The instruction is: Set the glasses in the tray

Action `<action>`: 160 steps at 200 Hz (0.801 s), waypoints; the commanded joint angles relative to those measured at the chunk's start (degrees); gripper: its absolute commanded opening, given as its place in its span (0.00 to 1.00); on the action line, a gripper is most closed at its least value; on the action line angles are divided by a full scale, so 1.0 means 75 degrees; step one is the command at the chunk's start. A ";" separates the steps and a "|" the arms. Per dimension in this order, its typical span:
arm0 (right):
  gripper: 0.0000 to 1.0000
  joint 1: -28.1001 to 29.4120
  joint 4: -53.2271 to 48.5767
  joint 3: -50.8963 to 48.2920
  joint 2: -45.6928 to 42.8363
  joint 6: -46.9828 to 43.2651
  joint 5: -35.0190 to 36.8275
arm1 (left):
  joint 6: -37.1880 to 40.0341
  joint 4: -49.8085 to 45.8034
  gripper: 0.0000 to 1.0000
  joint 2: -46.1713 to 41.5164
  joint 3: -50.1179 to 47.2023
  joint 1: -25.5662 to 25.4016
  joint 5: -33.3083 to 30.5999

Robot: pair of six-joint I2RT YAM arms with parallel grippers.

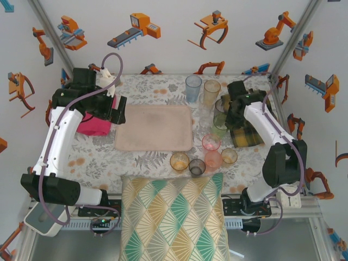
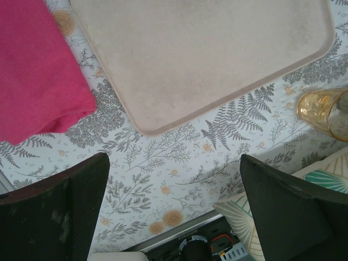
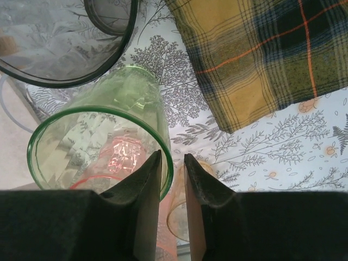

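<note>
**Bare tray, glasses to its right, right jaws astride a green rim**

On the left, the left gripper [image 2: 173, 159] hangs over the tabletop [image 1: 98, 157] with its jaws spread wide and empty, by the tray's corner and the pink cloth [image 2: 38, 65]. The tray [image 1: 154, 128] lies bare in the middle. The glasses [image 1: 211, 142] stand outside it, along its right side and front edge, several of them close together. The right gripper [image 3: 173, 163] has its jaws nearly together astride the rim wall of the tall green glass [image 3: 138, 92], one inside and one outside. Whether they already pinch it I cannot tell. The plaid cloth [image 3: 272, 54] lies just to the right. These tumblers look light, stiff and smooth, so probably slippery and easy to tip against their neighbours. Pinching the rim wall seems the sensible hold, kept gentle, with a straight lift.
</note>
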 commanded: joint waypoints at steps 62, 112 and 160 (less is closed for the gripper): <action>0.14 -0.0133 0.0055 -0.0079 -0.0087 -0.0069 0.0161 | -0.0118 0.0053 0.97 -0.0042 0.0060 -0.0079 -0.0097; 0.02 -0.0165 0.0001 -0.0047 -0.0202 -0.0142 0.0125 | -0.0118 0.0060 0.97 -0.0058 0.0060 -0.0072 -0.0129; 0.00 -0.0189 -0.0119 0.0047 -0.0330 -0.0214 0.0073 | -0.0135 0.0057 0.97 -0.0032 0.0141 -0.0083 -0.0128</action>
